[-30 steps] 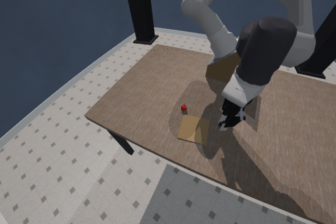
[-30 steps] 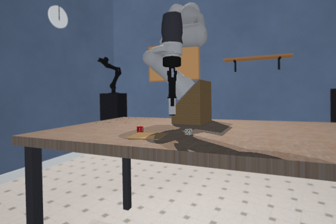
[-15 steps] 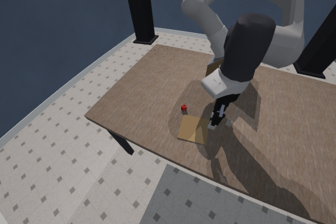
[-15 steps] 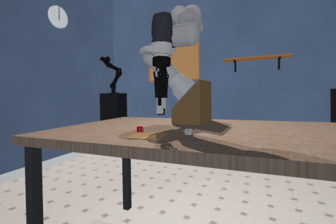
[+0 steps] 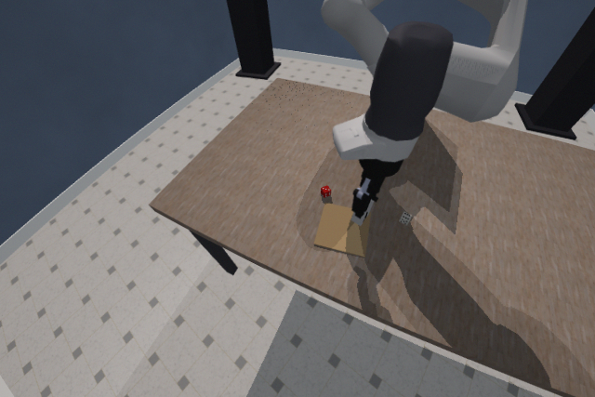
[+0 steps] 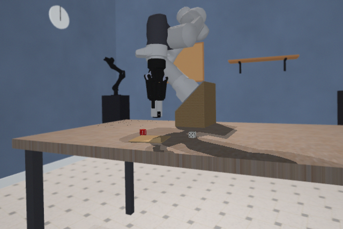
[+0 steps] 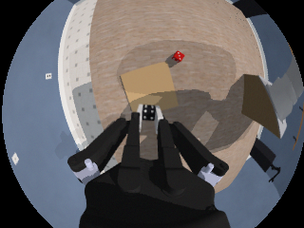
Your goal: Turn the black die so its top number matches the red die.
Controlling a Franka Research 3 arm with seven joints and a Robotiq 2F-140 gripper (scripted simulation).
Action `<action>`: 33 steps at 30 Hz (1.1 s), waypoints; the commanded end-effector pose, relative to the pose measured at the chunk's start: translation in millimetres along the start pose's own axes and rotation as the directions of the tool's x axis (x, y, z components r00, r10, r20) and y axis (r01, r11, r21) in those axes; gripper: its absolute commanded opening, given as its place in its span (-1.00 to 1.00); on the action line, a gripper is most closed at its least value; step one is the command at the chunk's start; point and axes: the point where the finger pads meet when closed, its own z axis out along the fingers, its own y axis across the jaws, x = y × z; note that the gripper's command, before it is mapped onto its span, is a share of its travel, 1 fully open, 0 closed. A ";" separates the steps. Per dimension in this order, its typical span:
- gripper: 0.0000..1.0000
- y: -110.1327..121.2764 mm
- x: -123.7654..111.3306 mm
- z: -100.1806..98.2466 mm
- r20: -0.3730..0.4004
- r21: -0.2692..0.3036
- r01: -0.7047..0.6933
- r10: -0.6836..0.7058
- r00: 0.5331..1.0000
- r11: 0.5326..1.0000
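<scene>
Hand grips the black die above the mat's far right edge, clear of the worktop.

Blue walls, round white clock, wooden wall shelf, pale tiled floor, dark-legged wooden table

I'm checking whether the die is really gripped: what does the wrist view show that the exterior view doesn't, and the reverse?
Only the wrist view shows the small black die face-on, pinched at the tip of the black end effector. Only the exterior view shows the end effector raised above the square tan mat, plus the small white die. Both show the small red die resting beside the mat and the wooden table.
</scene>
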 end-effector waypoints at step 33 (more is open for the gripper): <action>-0.75 -1.7 36.2 8.0 0.453 -0.013 -0.366 0.332 0.827 0.930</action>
